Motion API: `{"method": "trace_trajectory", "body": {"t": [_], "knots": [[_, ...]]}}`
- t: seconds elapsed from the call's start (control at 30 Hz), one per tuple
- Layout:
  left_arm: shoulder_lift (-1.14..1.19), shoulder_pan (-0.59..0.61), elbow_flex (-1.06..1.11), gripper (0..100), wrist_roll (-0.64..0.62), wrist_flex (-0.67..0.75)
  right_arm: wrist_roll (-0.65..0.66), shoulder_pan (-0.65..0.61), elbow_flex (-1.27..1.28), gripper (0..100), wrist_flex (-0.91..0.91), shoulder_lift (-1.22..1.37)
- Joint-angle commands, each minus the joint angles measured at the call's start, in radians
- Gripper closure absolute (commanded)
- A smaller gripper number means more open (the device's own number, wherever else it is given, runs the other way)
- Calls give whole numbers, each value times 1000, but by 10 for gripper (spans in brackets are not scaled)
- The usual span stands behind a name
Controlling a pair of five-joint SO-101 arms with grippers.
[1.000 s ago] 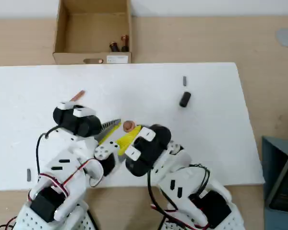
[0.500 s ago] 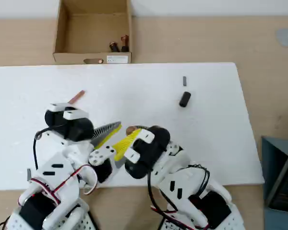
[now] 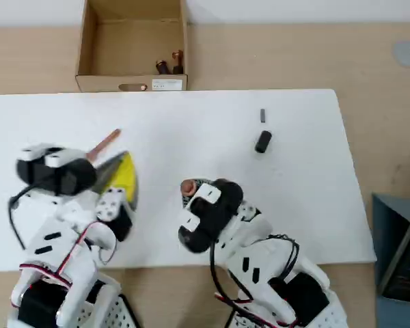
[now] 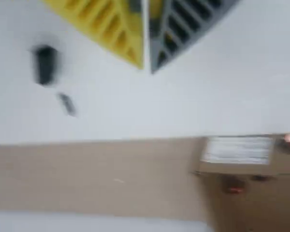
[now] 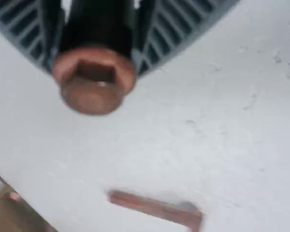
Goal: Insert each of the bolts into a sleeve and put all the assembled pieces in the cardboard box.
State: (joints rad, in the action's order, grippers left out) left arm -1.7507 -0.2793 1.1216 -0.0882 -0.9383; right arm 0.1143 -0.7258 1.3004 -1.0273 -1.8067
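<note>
Right now the right gripper [image 5: 99, 58] is clamped on a filled sleeve [image 5: 100, 24], a black tube with the copper head [image 5: 93, 81] of a bolt poking out of its end. It is held over the white sheet [image 3: 307, 205], well short of the cardboard box [image 3: 85, 48]. The main risk, as I judge it, is the bolt sliding back out on the way to the box. The grip is on the tube, not on the bolt, so tilting the head end downward could let it drop. A second risk is letting go too early, so that the piece strikes the box's front wall or lands outside it. A small copper piece [image 3: 132, 87] sits right at that front wall, and I cannot tell whether it is on the rim or just outside. Two finished pieces [image 3: 169, 65] lie inside the box, close to the front wall. The left gripper [image 4: 146, 65] has its yellow and grey fingers [image 4: 111, 29] closed together with nothing between them. A loose bolt [image 3: 106, 141] lies on the sheet just beside this gripper, on the side nearer the box, and the closed gripper could knock it away rather than pick it up. An empty sleeve [image 3: 262, 141] lies on the sheet well apart from both grippers, nearer the box than the held piece. A small grey pin [image 3: 262, 115] lies a little nearer the box again.
</note>
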Motion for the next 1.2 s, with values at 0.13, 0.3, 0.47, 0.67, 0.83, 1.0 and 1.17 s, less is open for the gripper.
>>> {"method": "trace_trajectory", "body": {"t": [0.13,0.3,0.47,0.67,0.83,1.0,1.17], "knots": [[-4,292,150,998,9,-2,5,232,-47,989,-132,-68],[-4,390,307,998,9,-2,5,257,-133,989,-193,-35],[-4,430,414,998,9,0,0,260,-311,989,-187,196],[-4,456,493,998,9,5,0,260,-596,989,-184,565],[-4,456,531,998,9,5,0,260,-750,989,-78,809],[-4,471,537,998,9,5,0,260,-857,989,26,1006],[-4,471,535,998,9,5,8,260,-946,989,163,1184]]}}
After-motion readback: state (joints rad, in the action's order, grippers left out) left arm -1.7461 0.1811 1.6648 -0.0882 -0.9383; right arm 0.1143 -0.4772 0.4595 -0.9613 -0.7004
